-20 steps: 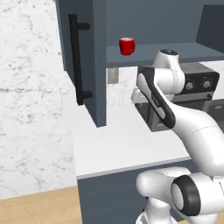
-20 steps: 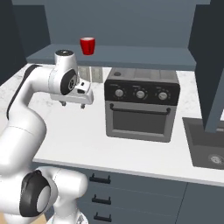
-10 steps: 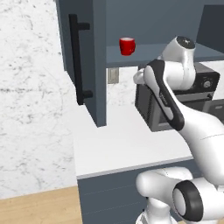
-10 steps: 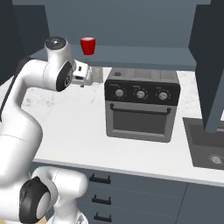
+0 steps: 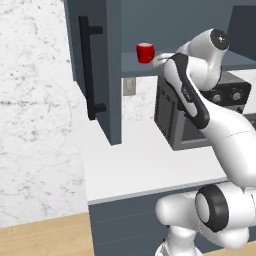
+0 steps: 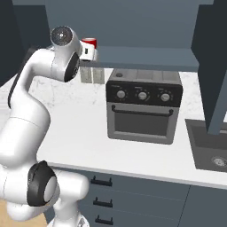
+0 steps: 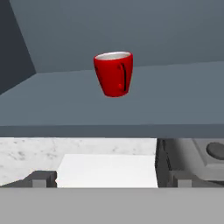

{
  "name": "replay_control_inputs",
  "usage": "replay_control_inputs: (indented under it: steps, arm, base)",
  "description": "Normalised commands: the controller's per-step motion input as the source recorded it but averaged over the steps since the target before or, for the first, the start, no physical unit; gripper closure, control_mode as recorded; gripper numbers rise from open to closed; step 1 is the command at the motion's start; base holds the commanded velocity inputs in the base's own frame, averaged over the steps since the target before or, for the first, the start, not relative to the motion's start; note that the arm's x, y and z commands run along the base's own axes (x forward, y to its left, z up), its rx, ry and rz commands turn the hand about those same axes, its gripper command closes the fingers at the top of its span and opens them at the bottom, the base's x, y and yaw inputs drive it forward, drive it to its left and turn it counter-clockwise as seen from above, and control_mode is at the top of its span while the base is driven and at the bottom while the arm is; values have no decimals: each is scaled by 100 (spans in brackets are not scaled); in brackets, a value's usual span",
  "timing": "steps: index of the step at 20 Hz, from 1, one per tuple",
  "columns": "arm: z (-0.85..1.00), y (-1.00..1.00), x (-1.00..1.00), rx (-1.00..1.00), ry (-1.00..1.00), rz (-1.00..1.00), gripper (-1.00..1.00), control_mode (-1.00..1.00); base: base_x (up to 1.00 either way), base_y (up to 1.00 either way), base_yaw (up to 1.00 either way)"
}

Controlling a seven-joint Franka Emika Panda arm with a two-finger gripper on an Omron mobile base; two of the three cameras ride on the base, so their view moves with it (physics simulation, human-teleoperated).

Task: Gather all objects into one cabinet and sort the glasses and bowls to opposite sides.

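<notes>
- The red mug [image 7: 113,73] stands upright on the floor of the open cabinet [image 5: 112,60], handle facing the hand camera.
- The fingers [image 7: 109,178] stand wide apart and hold nothing, level with the cabinet's front edge, short of the mug.
- Below, a toaster oven [image 6: 144,106] sits on the white bench [image 6: 84,133].
- The cabinet door [image 5: 92,65] hangs open at the left.
</notes>
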Motion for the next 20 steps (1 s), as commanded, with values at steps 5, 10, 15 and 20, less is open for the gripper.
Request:
replay_control_inputs:
  steps: [5, 10, 15, 20]
  arm:
    - [26, -9, 58, 0, -16, 0, -100, -100]
    - [0, 0, 50, 0, -8, 0, -100, -100]
    - [0, -7, 42, 0, 0, 0, -100, -100]
    - [8, -22, 32, 0, 2, 0, -100, -100]
  base:
    - [0, 0, 0]
    - [0, 0, 0]
    - [0, 0, 0]
    - [0, 0, 0]
